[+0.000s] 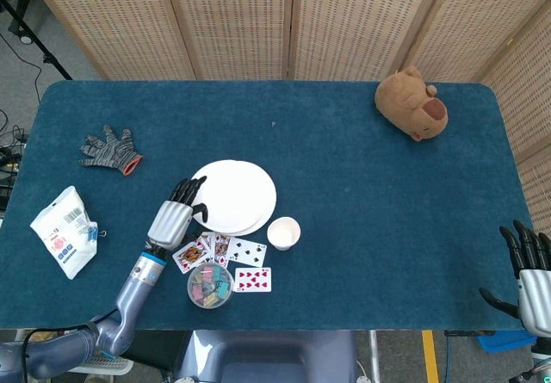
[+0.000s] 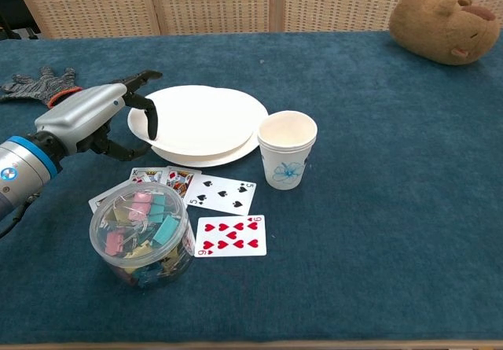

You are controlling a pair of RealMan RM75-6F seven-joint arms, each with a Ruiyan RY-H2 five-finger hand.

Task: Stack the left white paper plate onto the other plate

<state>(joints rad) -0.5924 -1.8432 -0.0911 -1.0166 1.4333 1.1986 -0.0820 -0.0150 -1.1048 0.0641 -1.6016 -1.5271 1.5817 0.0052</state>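
Two white paper plates lie one on the other at the table's front left. The upper plate (image 1: 231,194) (image 2: 200,118) sits nearly flat on the lower plate (image 2: 196,158), shifted a little to the left. My left hand (image 1: 175,215) (image 2: 98,118) is at the upper plate's left rim, with a finger curled over the rim and the thumb under it. My right hand (image 1: 527,271) hangs off the table's front right corner, fingers spread and holding nothing; only the head view shows it.
A paper cup (image 2: 287,149) stands just right of the plates. Playing cards (image 2: 224,208) and a tub of clips (image 2: 141,232) lie in front of them. A knit glove (image 1: 110,151) and white packet (image 1: 65,231) lie left, a plush toy (image 1: 411,103) far right.
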